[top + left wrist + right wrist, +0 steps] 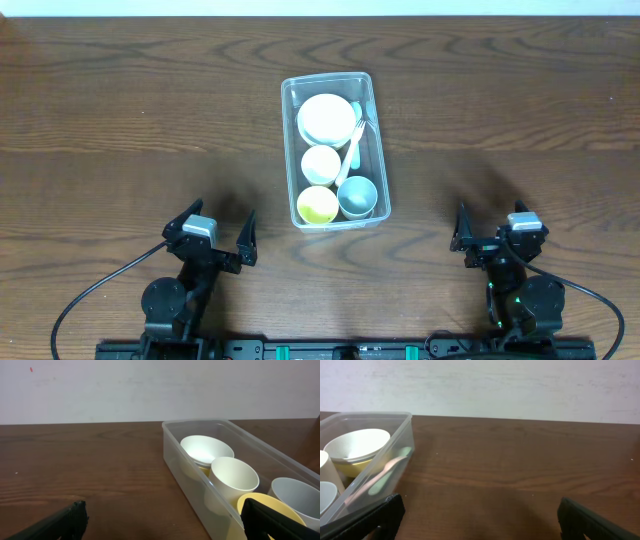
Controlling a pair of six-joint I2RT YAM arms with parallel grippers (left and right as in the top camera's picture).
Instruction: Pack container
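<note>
The clear plastic container (288, 150) stands upright in the middle of the wooden table. It holds a white bowl (326, 117), a white cup (321, 163), a yellow cup (318, 205), a grey cup (357, 197) and a pale green utensil (352, 150). It also shows in the left wrist view (172, 462) and the right wrist view (395, 467). My left gripper (215, 228) is open and empty, near the table's front, left of the container. My right gripper (490, 240) is open and empty at the front right.
The table's far edge meets a white wall (125, 390). Black cables (90, 290) curve from both grippers to the front edge.
</note>
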